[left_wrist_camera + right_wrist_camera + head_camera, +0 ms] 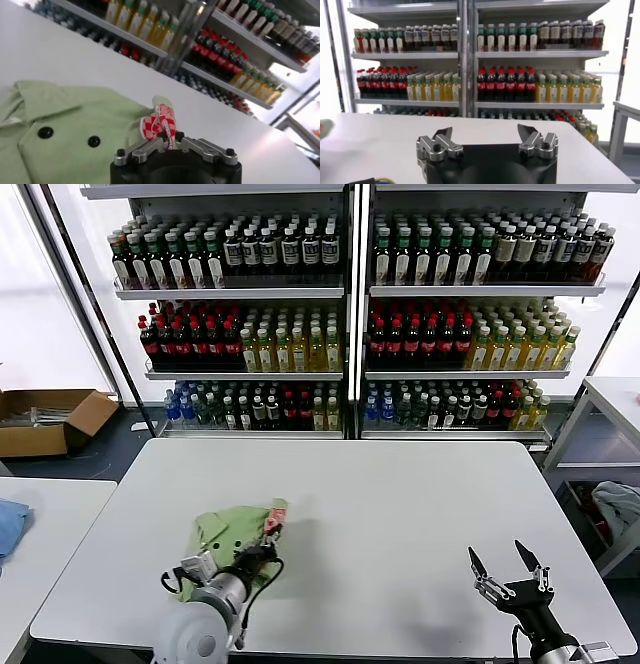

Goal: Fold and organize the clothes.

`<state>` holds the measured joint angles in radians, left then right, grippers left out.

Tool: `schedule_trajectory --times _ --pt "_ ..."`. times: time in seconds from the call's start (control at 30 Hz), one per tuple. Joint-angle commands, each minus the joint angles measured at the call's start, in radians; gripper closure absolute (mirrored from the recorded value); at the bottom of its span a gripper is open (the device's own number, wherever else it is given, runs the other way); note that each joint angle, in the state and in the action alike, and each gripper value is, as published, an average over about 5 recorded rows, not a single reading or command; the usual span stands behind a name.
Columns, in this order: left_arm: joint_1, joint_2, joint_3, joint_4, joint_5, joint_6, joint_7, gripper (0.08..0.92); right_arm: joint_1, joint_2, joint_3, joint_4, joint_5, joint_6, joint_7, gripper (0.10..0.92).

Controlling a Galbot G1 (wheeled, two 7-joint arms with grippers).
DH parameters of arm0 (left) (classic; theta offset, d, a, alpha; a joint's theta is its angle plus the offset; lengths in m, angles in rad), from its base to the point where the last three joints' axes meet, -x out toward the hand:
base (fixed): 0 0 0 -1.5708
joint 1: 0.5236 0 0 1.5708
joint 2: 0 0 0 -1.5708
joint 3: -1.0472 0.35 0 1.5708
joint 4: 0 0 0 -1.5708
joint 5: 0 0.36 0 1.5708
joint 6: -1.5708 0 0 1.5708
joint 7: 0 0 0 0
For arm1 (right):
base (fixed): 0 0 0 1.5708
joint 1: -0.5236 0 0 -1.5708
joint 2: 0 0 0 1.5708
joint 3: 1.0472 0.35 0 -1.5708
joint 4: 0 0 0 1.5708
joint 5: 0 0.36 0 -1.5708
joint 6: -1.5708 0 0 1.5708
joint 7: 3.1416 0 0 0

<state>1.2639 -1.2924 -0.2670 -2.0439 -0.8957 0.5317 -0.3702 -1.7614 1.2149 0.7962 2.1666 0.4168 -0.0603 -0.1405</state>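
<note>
A light green polo shirt (pixel 232 533) lies folded on the white table (pixel 400 514) at the front left. In the left wrist view the shirt (pixel 65 140) shows its collar, two dark buttons and a red-and-white print. My left gripper (pixel 268 552) is at the shirt's right edge, shut on the fold that carries the print (pixel 164 125). My right gripper (pixel 505 568) is open and empty above the table's front right, away from the shirt; it also shows in the right wrist view (pixel 485 137).
Shelves of bottles (pixel 350 314) stand behind the table. A second table (pixel 45 524) at the left holds a blue cloth (pixel 10 522). A cardboard box (pixel 45 419) sits on the floor at the left. A side table (pixel 610 409) stands at the right.
</note>
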Motion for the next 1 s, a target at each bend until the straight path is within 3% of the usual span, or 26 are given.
schedule_trajectory --times 0.03,0.1,0.27,0.57,0.83,1.0 --pt "-0.008 -0.054 0.143 -0.032 -0.093 -0.008 -0.081 0.878 0.070 -0.015 -0.096 0.018 -0.023 -0.117 0.040 0.203" --pt "0.013 -0.034 0.143 -0.072 -0.096 0.007 -0.070 0.863 0.113 -0.023 -0.146 0.020 -0.025 -0.180 0.071 0.203" --pt "0.057 0.028 0.073 -0.194 -0.143 0.039 -0.049 0.737 0.253 -0.055 -0.335 0.004 0.052 -0.304 0.133 0.203" --pt "0.108 0.142 -0.236 -0.243 -0.039 0.039 0.029 0.477 0.524 -0.051 -0.752 -0.104 0.163 -0.421 0.224 0.203" --pt "0.213 0.095 -0.316 -0.295 0.047 0.040 0.087 0.246 0.558 -0.023 -0.877 -0.229 0.165 -0.451 0.256 0.203" --pt "0.223 0.061 -0.305 -0.296 0.076 0.041 0.089 0.182 0.541 -0.037 -0.885 -0.224 0.147 -0.463 0.271 0.203"
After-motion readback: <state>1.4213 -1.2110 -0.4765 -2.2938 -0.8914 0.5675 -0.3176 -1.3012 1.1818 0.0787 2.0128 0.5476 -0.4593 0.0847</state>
